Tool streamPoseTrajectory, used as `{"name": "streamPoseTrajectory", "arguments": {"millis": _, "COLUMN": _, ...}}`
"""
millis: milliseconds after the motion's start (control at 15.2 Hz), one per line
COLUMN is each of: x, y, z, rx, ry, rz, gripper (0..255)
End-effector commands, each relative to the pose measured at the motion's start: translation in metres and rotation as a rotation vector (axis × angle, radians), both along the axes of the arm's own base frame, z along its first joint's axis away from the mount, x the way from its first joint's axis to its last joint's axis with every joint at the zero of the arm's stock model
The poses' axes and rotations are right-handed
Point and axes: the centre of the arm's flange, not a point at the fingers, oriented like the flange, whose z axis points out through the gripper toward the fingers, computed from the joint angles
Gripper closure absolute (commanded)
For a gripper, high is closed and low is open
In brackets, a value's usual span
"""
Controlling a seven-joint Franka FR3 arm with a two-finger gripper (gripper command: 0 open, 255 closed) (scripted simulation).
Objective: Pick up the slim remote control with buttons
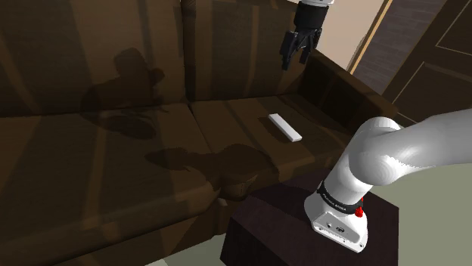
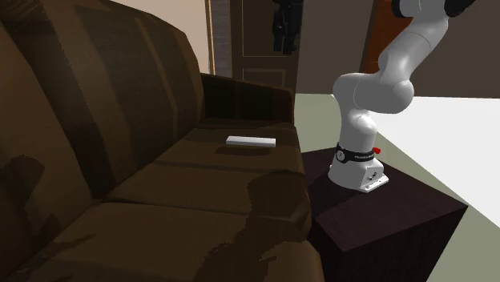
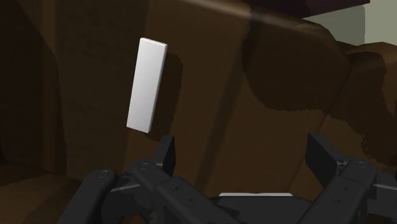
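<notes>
The remote [image 1: 285, 127] is a slim, plain white bar lying flat on the brown sofa's seat cushion [image 1: 249, 121], near the armrest [image 1: 340, 94]. It also lies on the cushion in the second exterior view [image 2: 251, 142]. My black gripper [image 1: 297, 47] hangs high above it, in front of the backrest, fingers apart and empty. In the second exterior view the gripper [image 2: 286, 32] is up near the top edge. In the wrist view the remote [image 3: 147, 84] lies well ahead of the open fingers [image 3: 167, 153], off to one side of the gap.
The dark brown sofa [image 1: 113, 136] spans the shoulder view. My dark stand [image 1: 302, 227] sits right against its front edge. The arm's white links [image 1: 393, 151] curve over the stand. A doorway and wall [image 2: 248, 40] stand behind the armrest.
</notes>
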Motion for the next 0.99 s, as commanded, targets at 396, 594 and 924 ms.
{"name": "streamPoseTrajectory", "arguments": {"millis": 396, "x": 0.008, "y": -0.049, "z": -0.063, "rx": 0.016, "ry": 0.002, "rz": -0.026, "gripper": 0}}
{"name": "streamPoseTrajectory", "arguments": {"millis": 594, "x": 0.011, "y": -0.073, "z": -0.095, "rx": 0.024, "ry": 0.004, "rz": -0.038, "gripper": 0}}
{"name": "streamPoseTrajectory", "arguments": {"millis": 924, "x": 0.015, "y": -0.113, "z": -0.149, "rx": 0.037, "ry": 0.006, "rz": -0.06, "gripper": 0}}
